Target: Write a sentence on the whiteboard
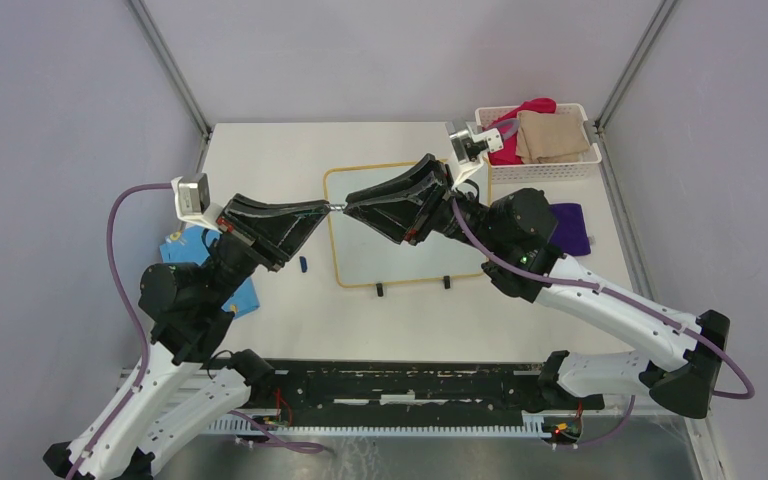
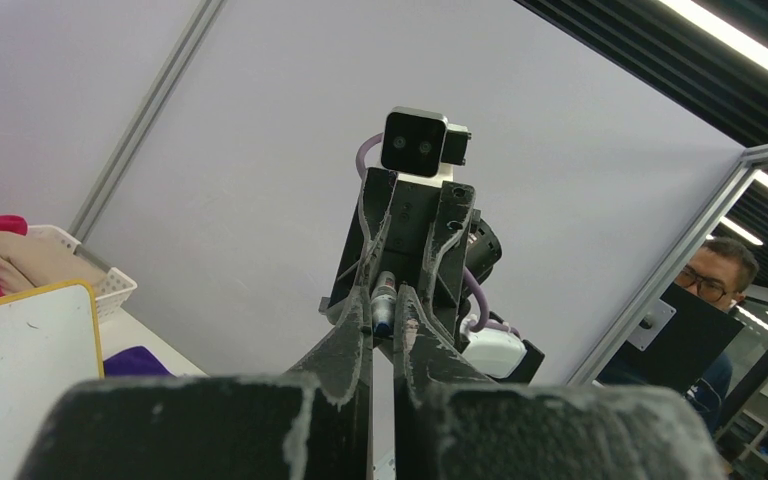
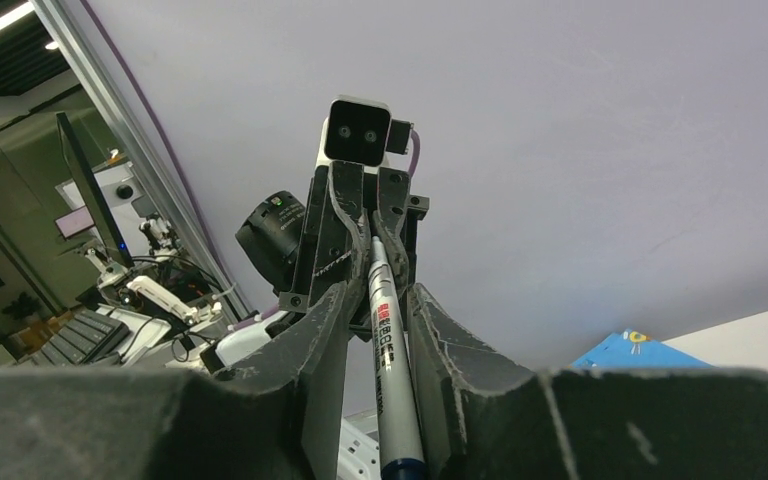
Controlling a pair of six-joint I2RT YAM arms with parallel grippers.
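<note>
Looking down from the top view, you're at the setup stage, nothing more. The whiteboard [image 1: 390, 262] lies on the table right under the two tools, mostly beneath the right tool [image 1: 350, 208], and every bit of it that shows is bare white. None of the sentence is on it that I can see, though the right arm covers a good chunk of the upper part. So I'd say the writing itself is all ahead of you.

The left tool [image 1: 323, 208] meets the right one tip to tip, with the marker [image 3: 388, 340] bridging them. From above that's just a tiny grey sliver. The right wrist view is where you actually see it: the barrel lies lengthwise between the right tool's fingers, which are still slightly open around it, closing. The left wrist view adds the other half, with the left tool's fingers pinched nearly together on the marker's blue end. Handover or cap pull? Can't tell.

Only the top view shows a small blue piece [image 1: 303, 264] on the table just beside the left tool, too small to identify. The wrist views mostly aim up at the walls.
</note>
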